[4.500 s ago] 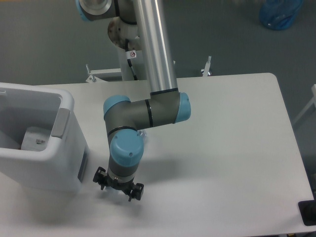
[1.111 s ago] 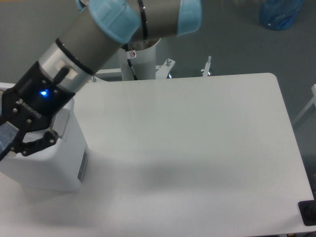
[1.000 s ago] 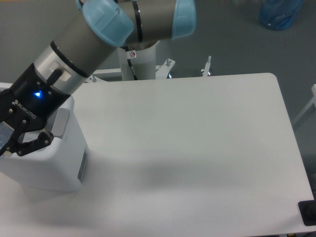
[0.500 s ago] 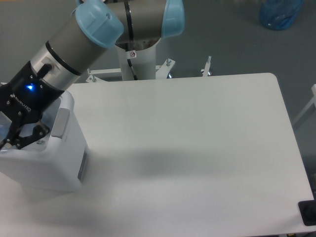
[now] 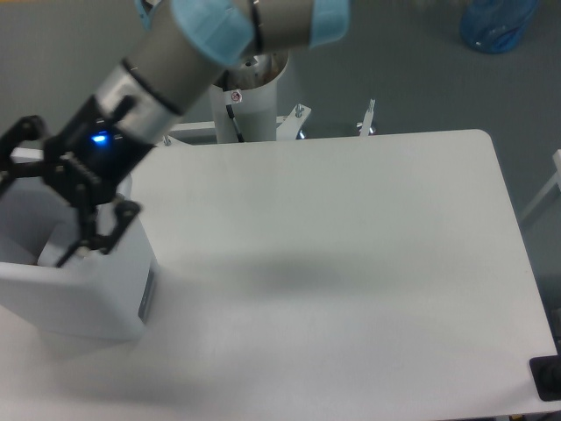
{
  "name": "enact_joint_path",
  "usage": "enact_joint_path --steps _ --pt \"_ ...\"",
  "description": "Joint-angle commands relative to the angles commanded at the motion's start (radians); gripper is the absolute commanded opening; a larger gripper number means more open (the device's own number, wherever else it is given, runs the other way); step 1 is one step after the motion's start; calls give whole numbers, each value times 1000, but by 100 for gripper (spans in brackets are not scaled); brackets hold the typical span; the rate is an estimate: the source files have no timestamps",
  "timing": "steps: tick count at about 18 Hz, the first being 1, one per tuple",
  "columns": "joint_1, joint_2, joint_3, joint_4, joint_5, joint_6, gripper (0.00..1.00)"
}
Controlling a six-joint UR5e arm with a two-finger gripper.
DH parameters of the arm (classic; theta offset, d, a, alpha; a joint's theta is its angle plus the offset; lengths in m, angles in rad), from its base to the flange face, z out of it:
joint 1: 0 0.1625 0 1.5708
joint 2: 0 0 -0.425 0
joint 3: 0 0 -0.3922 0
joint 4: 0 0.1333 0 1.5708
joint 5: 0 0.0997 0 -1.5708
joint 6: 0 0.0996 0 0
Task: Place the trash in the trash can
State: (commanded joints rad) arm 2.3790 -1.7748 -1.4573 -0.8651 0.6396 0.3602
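Observation:
The trash can (image 5: 83, 303) is a big white boxy bin at the table's left edge, cut off by the frame. My gripper (image 5: 33, 219) hangs over its opening, tilted down to the left, open, with nothing between its black fingers (image 5: 98, 235). Inside the can a pale whitish piece of trash (image 5: 54, 239) shows dimly, partly hidden by the lower finger. No other trash shows on the white table (image 5: 351, 228).
The arm's base column (image 5: 250, 101) stands behind the table's far edge, with metal brackets (image 5: 368, 118) beside it. A blue bag (image 5: 498, 24) lies on the floor at the top right. A small black object (image 5: 548, 377) sits at the table's near right corner.
Half a second ago the fingers stood close together over the can with something clear and bluish between them. Now they are spread wide and empty, and the wrist has shifted right.

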Motion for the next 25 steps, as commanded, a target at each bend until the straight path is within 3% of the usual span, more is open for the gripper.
enact_joint_path --steps 3,12,14,18,22,25 --pt "48 0 -14 -2 136 106 100" --pt "115 35 -163 -15 687 448 100" --pt "115 31 -160 -56 724 476 100" --pt "94 29 -169 -208 831 584 100" --pt "92 37 -232 -241 885 736 100" --pt "97 37 -236 -268 905 778 100"
